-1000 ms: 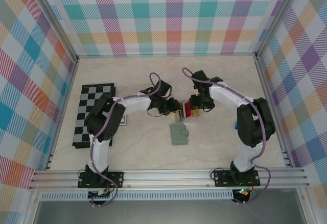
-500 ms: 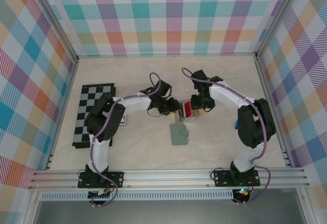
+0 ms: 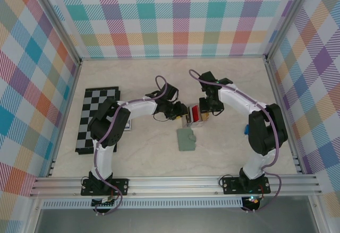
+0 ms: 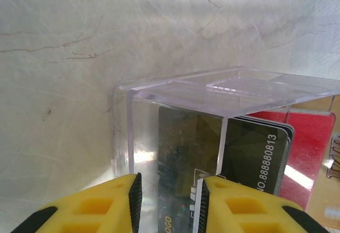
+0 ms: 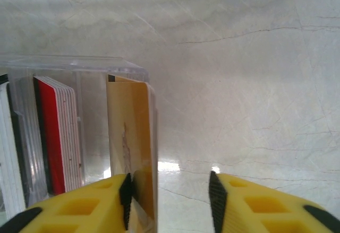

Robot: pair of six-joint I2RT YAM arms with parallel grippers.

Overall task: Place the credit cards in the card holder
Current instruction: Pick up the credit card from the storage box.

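Meanwhile, little moves overhead in this last second: both hands stay at the clear tray [image 3: 194,117], and the right arm's elbow swings out a touch. The real change is at the right hand [image 5: 169,186], whose fingers have been drawing inward. In its wrist view they straddle the orange-tan card [image 5: 130,137] standing at the tray's end. The card rests against the inner face of one finger, while bare bench [image 5: 255,84] shows between the card and the other finger. So this hand is open, not yet pinching.

The left hand [image 4: 170,190] sits at the opposite end of the tray, fingers part-closed and unchanged on either side of its clear wall. A dark card [image 4: 178,153] shows through the plastic just ahead of them. I cannot tell whether they press the tray or merely bracket it.

The red cards [image 5: 53,132] stand in the compartment beside the tan one. The card holder [image 3: 186,139] lies flat on the bench below both hands, near the tray but apart from it, untouched.

By my reading, a first card is about to be gripped and no card has yet reached the holder.
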